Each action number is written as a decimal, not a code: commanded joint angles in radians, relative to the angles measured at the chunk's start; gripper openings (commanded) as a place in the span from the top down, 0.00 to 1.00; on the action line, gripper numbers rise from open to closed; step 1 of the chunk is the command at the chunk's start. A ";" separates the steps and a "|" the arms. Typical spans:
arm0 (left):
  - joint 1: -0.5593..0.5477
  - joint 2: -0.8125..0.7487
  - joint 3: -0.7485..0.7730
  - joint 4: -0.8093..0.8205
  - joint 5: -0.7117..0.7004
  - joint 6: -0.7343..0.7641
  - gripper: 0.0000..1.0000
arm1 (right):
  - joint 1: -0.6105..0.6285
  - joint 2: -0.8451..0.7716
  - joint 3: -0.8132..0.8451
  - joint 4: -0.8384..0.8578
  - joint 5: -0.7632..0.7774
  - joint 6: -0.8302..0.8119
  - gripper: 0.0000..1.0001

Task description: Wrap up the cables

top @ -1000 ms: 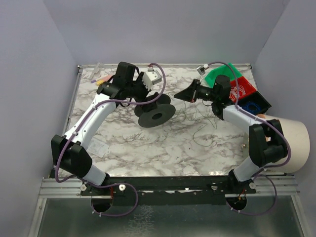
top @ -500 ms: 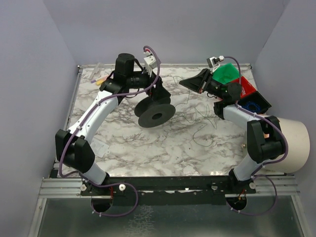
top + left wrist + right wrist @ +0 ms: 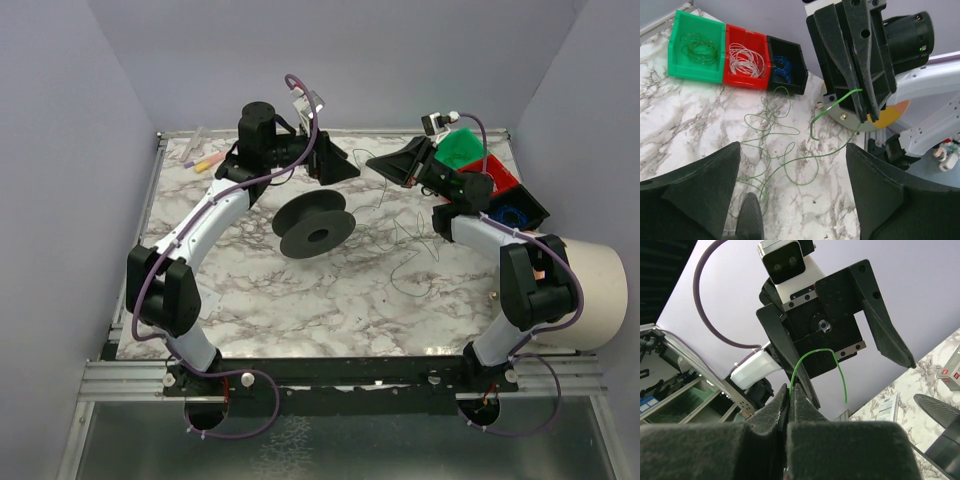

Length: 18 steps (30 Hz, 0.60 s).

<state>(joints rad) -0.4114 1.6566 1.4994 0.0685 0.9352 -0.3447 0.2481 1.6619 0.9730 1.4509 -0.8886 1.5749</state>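
**Green cable pinched at one end, not yet wound**

Coils already lie in the green bin [image 3: 692, 75], red bin [image 3: 742, 82] and black bin [image 3: 786, 86], to the far right of the black spool [image 3: 315, 228]. The green cable [image 3: 837, 104] sprawls in loose curls on the bench [image 3: 300, 300] to the right of the spool. We judge this one barely begun, since we see no turns on the spool. The right gripper [image 3: 372, 162] hangs above and beyond the spool, its jaws pressed together on the cable's free end. The left gripper [image 3: 345, 168] is raised just beyond the spool and faces the right gripper nose to nose, with its jaws spread and nothing between them.
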 commanded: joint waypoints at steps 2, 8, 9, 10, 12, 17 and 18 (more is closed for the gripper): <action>-0.016 0.015 0.029 0.102 0.016 -0.083 0.23 | 0.011 -0.005 -0.011 0.074 0.031 0.029 1.00; -0.030 0.031 0.048 0.106 0.028 -0.089 0.44 | 0.012 -0.004 -0.014 0.082 0.037 0.036 1.00; -0.034 0.034 0.052 0.106 0.031 -0.089 0.49 | 0.012 -0.004 -0.014 0.081 0.036 0.036 1.00; -0.038 0.036 0.055 0.105 0.032 -0.089 0.53 | 0.012 -0.004 -0.015 0.079 0.035 0.036 1.00; -0.043 0.041 0.059 0.102 0.034 -0.089 0.55 | 0.013 -0.004 -0.015 0.083 0.036 0.038 1.00; -0.049 0.050 0.066 0.089 0.030 -0.080 0.78 | 0.012 -0.007 -0.021 0.091 0.037 0.041 0.99; -0.049 0.051 0.067 0.085 0.026 -0.077 0.90 | 0.011 -0.008 -0.022 0.091 0.037 0.041 1.00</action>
<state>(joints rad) -0.4541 1.6913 1.5314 0.1474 0.9390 -0.4290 0.2546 1.6619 0.9649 1.4715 -0.8745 1.6085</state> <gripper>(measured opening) 0.354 0.005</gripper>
